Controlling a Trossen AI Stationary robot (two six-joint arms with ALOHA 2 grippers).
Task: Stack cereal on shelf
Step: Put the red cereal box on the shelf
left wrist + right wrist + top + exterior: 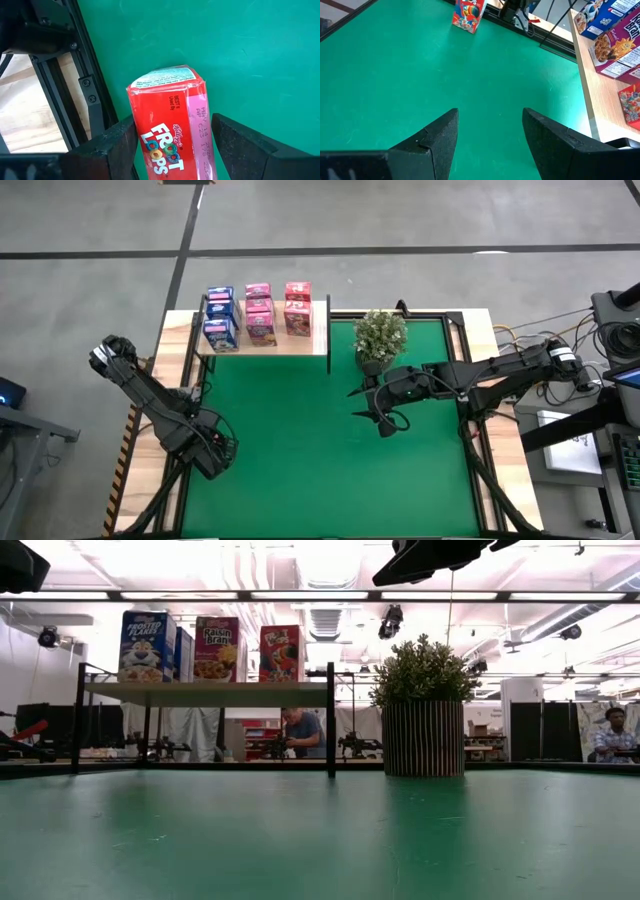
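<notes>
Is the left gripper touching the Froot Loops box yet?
Apart. Left wrist view shows green mat between each finger and the Froot Loops box.

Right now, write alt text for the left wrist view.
A red Froot Loops cereal box stands between the left gripper's two dark fingers on the green mat. A black frame rail and pale wood table edge run alongside.

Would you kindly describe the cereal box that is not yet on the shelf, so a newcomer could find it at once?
Start at the green mat and go to the middle of its left edge, where the left hand sits. Between that hand's open fingers stands a red Froot Loops box, upright on the mat. Every other cereal box is on the wooden shelf at the far left; this one stands alone.
</notes>
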